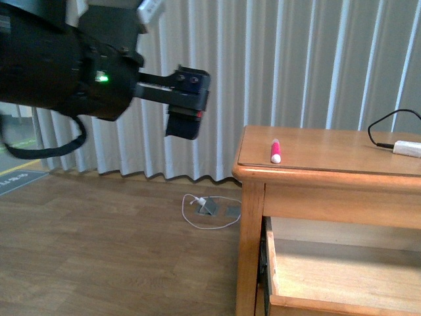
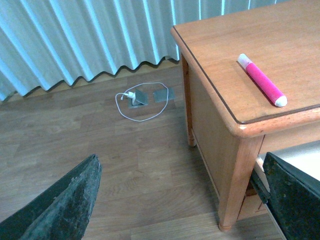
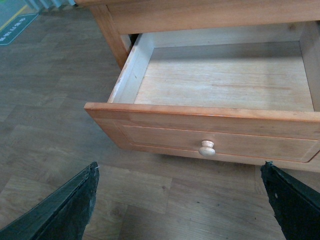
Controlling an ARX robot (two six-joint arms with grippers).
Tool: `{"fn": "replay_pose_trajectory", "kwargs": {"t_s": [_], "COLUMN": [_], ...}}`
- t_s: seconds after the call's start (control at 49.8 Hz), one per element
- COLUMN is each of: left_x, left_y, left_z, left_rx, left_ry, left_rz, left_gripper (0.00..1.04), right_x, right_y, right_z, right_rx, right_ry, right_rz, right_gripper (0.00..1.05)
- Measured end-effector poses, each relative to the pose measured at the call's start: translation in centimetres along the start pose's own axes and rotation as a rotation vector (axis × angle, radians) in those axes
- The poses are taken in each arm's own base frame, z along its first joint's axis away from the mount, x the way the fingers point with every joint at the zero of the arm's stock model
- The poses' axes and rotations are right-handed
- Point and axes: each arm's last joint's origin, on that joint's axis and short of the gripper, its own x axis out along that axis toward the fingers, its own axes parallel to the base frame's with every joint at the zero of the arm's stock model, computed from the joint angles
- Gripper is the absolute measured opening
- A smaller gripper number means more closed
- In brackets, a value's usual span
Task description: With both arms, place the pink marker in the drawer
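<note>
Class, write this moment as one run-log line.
marker: on tabletop | drawer: open | left end effector: open, empty | right end effector: open, facing drawer

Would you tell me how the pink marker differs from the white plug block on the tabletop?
The pink marker is bright pink with a white tip; the white plug block is white. The plug block trails a black cable; the marker has none. Both lie on the tabletop.
</note>
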Motion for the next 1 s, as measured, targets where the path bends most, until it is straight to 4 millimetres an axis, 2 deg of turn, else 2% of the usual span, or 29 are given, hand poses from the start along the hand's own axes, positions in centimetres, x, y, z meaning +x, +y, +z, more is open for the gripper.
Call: {"fn": "replay_pose_trajectory", "kwargs": {"t_s": [0.121,0.281,0.482,0.623,0.804,1.004], "left_x": [4.1,8.5,12.6,14.6,16.1,17.6], "left_y": [-1.7,-3.5,-5.4,-7.4,-9.6,-10.7], "left_z": [0.2,0.5,0.6,0.6,0.3,-1.0], "left_rx": [-0.003,-0.026,-0.069,-0.091,-0.117,-0.123], "left_ry": [0.018,0.025,0.035,0.019,0.027,0.077], "left_rz": [-0.035,-0.082,-0.155,-0.225,-0.283,-0.285], "left_gripper": [0.99,0.99,0.99,0.99,0.99,0.99], "right_x": [0.0,0.0,0.0,0.0,0.0,0.0], "right_y": [0.0,0.0,0.0,0.0,0.0,0.0], "right_z": [0.0,0.0,0.0,0.0,0.0,0.0], "right_rx": [0.0,0.0,0.0,0.0,0.0,0.0], "right_ry": [0.0,0.0,0.0,0.0,0.0,0.0], "right_rz": [0.0,0.0,0.0,0.0,0.0,0.0], "right_gripper": [0.96,0.96,0.96,0.96,0.96,0.96]}}
